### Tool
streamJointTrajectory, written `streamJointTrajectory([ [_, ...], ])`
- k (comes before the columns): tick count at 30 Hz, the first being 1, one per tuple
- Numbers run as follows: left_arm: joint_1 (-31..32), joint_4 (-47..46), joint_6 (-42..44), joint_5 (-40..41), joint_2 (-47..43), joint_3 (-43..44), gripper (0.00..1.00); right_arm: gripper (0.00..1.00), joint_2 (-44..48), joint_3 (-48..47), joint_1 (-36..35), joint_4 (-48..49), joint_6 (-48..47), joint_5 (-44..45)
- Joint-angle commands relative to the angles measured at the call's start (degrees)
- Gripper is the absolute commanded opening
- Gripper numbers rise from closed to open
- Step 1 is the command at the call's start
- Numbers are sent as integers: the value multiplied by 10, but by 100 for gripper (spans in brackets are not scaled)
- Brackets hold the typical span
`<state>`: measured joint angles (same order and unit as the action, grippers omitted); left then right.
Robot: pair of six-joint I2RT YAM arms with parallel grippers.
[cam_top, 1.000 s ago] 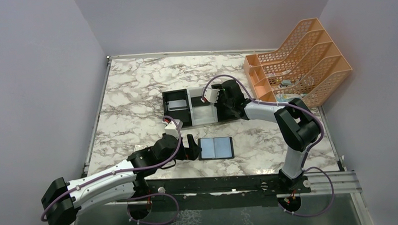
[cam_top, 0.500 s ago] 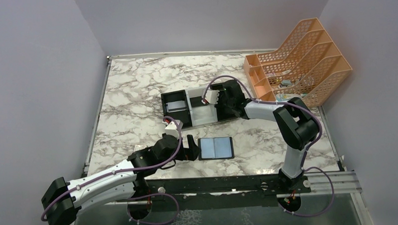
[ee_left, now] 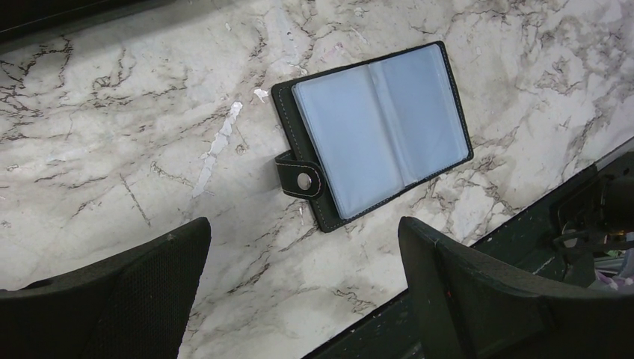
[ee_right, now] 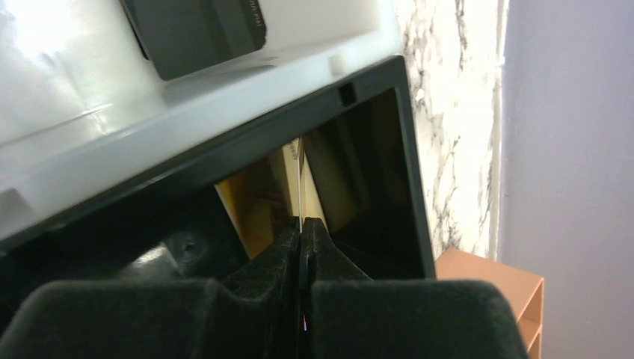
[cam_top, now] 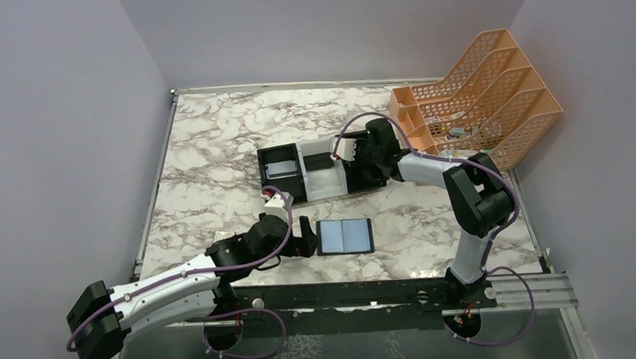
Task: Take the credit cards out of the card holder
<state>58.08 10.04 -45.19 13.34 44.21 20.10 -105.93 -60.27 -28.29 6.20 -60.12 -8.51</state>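
Observation:
The card holder [cam_top: 345, 236] lies open on the marble, both bluish-grey panels up, its tab at the left; it also shows in the left wrist view [ee_left: 381, 127]. My left gripper [cam_top: 305, 234] is open and empty just left of it, jaws wide apart [ee_left: 303, 232]. My right gripper [cam_top: 357, 164] is down in the right black compartment of the tray, shut on the gold-tan card [ee_right: 278, 191], which I see edge-on between the fingers [ee_right: 301, 228]. The silver-grey card [cam_top: 279, 168] lies in the tray's left black compartment.
The black-white-black tray [cam_top: 324, 182] stands mid-table; its white wall [ee_right: 187, 112] crosses the upper left of the right wrist view. An orange file rack [cam_top: 487, 94] stands at the back right. The table's front edge and black rail [cam_top: 351, 294] run just below the card holder.
My right wrist has swung back and to the right over the tray's right compartment. The tray slid slightly left. The left arm and card holder have not moved.

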Motion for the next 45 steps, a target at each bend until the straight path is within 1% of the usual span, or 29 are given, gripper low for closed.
streamJointTrajectory([
  [1, -5, -1, 18, 4, 8, 11, 99, 2, 2, -27, 5, -9, -26, -40],
  [8, -7, -9, 25, -3, 25, 15, 99, 8, -19, -30, 6, 3, -43, -63],
  [15, -10, -13, 27, -8, 35, 19, 99, 13, -45, -49, 5, -12, -46, -48],
  [19, -11, -11, 27, -8, 35, 19, 99, 24, -36, -44, 8, -24, -37, -50],
  [21, -12, -9, 24, -3, 36, 20, 99, 27, -31, -43, 11, -40, -34, -59],
  [30, -12, -1, 20, -10, 34, 29, 99, 30, -13, -44, 19, -76, -5, -68],
  [34, -12, -4, 14, -14, 35, 29, 99, 31, -14, -63, 23, -113, 13, -77],
  [38, -12, 0, 9, -14, 37, 32, 99, 32, -6, -61, 25, -118, 27, -71],
  [41, -13, 3, 7, -14, 41, 32, 99, 33, 7, -52, 26, -110, 39, -72],
  [45, -13, 5, 1, -16, 49, 36, 99, 33, 41, -33, 26, -63, 97, -65],
])
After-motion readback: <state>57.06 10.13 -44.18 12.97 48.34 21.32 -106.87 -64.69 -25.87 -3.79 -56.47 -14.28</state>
